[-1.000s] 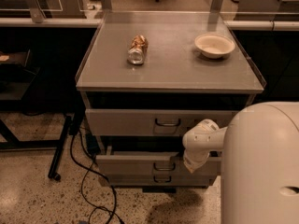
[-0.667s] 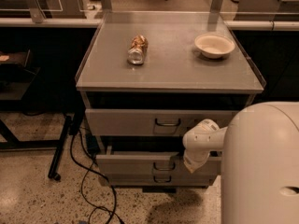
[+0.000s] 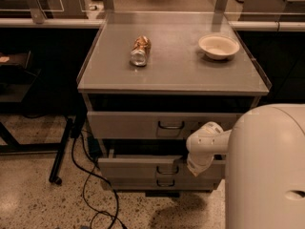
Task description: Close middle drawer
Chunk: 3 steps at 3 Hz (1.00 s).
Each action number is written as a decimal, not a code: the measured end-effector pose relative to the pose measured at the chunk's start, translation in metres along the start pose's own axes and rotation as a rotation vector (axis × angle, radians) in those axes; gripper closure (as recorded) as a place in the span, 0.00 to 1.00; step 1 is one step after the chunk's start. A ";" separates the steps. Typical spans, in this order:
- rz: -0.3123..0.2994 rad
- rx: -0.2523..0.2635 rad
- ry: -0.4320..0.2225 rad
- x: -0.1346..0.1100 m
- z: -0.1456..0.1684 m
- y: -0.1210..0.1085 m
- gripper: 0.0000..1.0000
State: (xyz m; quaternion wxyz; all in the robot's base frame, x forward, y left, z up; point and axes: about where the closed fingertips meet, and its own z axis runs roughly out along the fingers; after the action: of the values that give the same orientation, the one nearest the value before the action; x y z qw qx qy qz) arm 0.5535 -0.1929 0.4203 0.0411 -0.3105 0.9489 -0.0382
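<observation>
The middle drawer (image 3: 138, 168) is the second of three grey drawers under the table top. It stands pulled out a little, with its small dark bar handle (image 3: 167, 170) at the centre of its front. My white arm (image 3: 206, 144) reaches in from the right, and the gripper (image 3: 194, 169) at its end is against the drawer front, just right of the handle. The arm's own casing hides most of the gripper.
The top drawer (image 3: 128, 125) sits above and the lowest drawer (image 3: 143, 183) below. A crushed can (image 3: 140, 50) and a white bowl (image 3: 218, 46) lie on the grey table top (image 3: 176, 68). Black cables (image 3: 93, 185) trail on the floor at the left. My white body (image 3: 267, 171) fills the lower right.
</observation>
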 end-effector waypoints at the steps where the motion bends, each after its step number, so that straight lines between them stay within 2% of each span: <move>1: 0.000 0.000 0.000 0.000 0.000 0.000 0.06; 2: 0.000 0.000 0.000 0.000 0.000 0.000 0.00; 3: 0.000 0.000 0.000 0.000 0.000 0.000 0.03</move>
State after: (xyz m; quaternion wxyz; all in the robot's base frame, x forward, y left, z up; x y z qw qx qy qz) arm 0.5535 -0.1929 0.4202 0.0410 -0.3106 0.9489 -0.0382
